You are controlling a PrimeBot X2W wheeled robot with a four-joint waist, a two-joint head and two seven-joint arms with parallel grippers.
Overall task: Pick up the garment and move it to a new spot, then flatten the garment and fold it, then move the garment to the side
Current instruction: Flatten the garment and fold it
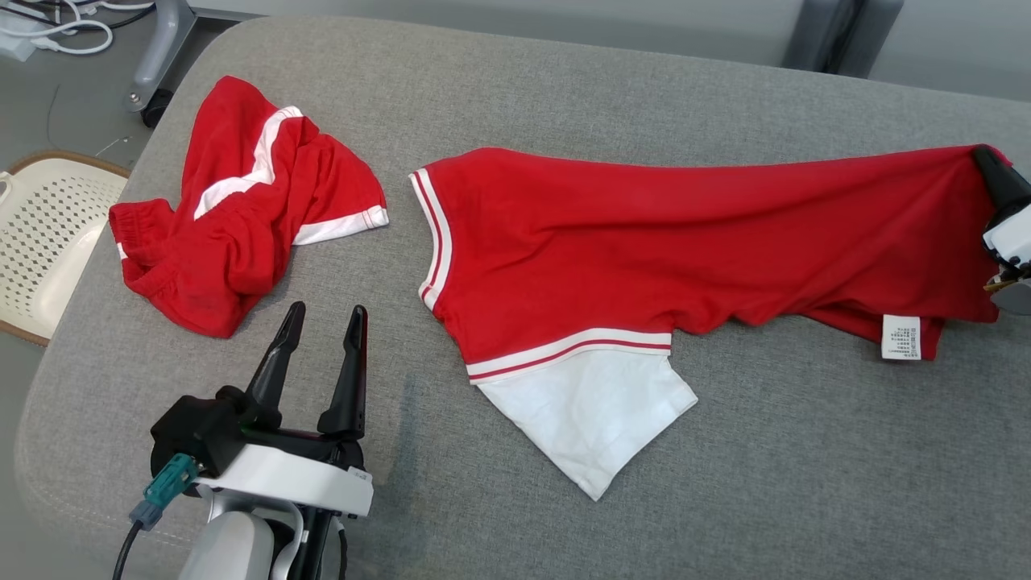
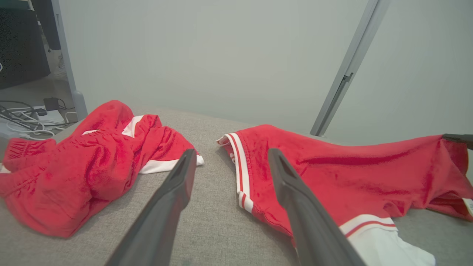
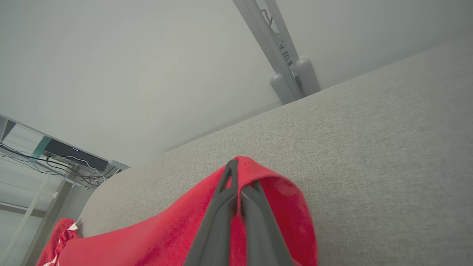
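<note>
At the far left, down on the floor beside the worktop (image 1: 725,483), stands a white perforated basket (image 1: 48,234). Next comes the grey fabric-covered worktop itself. On its left part lies a crumpled red piece of clothing (image 1: 242,209) with white stripes, bunched into a heap with an elastic-looking edge facing the basket.

Just in front of that heap hovers my left pincer (image 1: 328,310). Its two dark fingers are spread wide with nothing between them, and they point across the worktop toward the gap between the heap and the garment. In my left wrist view, bare grey fabric shows between the fingers, with the heap to one side and the striped edge of the garment to the other.

The garment (image 1: 644,234), a red shirt with white-and-red trim, lies stretched across the middle and right of the worktop, well apart from the heap. A white panel (image 1: 596,411) juts from its near edge toward me, and a small white label (image 1: 900,336) shows near its right end.

At the far right, my right pincer (image 1: 987,157) is pressed together on the garment's end. In my right wrist view the red cloth is pinched between both fingers, lifted slightly off the grey surface.
</note>
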